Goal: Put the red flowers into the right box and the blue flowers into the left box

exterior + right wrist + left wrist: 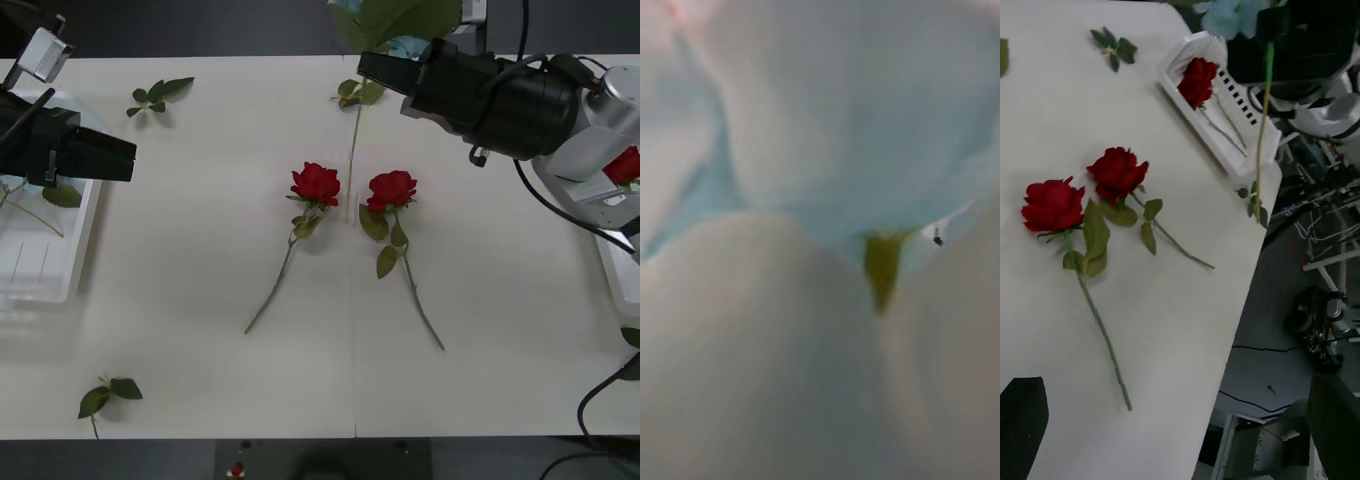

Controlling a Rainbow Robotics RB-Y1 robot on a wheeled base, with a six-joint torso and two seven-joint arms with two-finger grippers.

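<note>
My right gripper (pixel 378 68) hangs above the table's far edge, shut on a blue flower (pixel 404 44). Its thin stem (pixel 352 150) dangles down to the table, and its pale petals (pixel 827 112) press close to the right wrist camera. Two red flowers (pixel 316 183) (pixel 391 187) lie side by side mid-table, stems toward me. Another red rose (pixel 1197 79) lies in the right box (pixel 1225 146). My left gripper (pixel 118 158) hovers open over the left box (pixel 40 270), where a green stem and leaf show. Its black fingers (pixel 1022 420) hold nothing.
Bare leaf sprigs lie at the far left (pixel 158 94), at the near left (pixel 106 394) and under the hanging stem (pixel 360 92). The right arm's bulky body (pixel 510 100) and cable hang over the table's right side. Beyond the right edge are floor and equipment (pixel 1322 330).
</note>
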